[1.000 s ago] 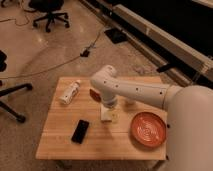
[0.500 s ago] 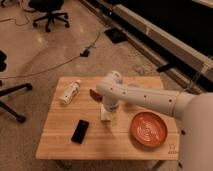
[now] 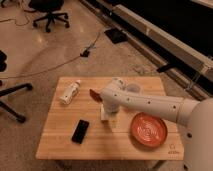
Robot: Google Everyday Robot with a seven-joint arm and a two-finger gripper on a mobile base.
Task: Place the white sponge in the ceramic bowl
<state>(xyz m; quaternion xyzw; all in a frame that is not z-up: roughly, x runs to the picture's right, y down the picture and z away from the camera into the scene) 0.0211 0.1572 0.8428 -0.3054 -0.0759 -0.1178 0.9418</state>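
The ceramic bowl (image 3: 148, 130) is a wide orange-red dish with pale swirls at the right front of the wooden table (image 3: 60, 145). My gripper (image 3: 106, 113) hangs from the white arm over the table's middle, left of the bowl. It points down onto a small off-white block, the white sponge (image 3: 105, 118), which is mostly covered by it. I cannot tell whether the sponge is held or only touched. The sponge is still at table level, about a hand's width from the bowl's left rim.
A white bottle (image 3: 70, 92) lies at the table's back left. A black phone (image 3: 80, 131) lies at the front left. A translucent cup (image 3: 133, 89) stands behind the arm, and a small reddish object (image 3: 94, 94) sits beside it. Office chairs and cables are on the floor beyond.
The arm's wrist has shifted slightly to the right and lower over the sponge. The bowl, bottle and phone have not moved.
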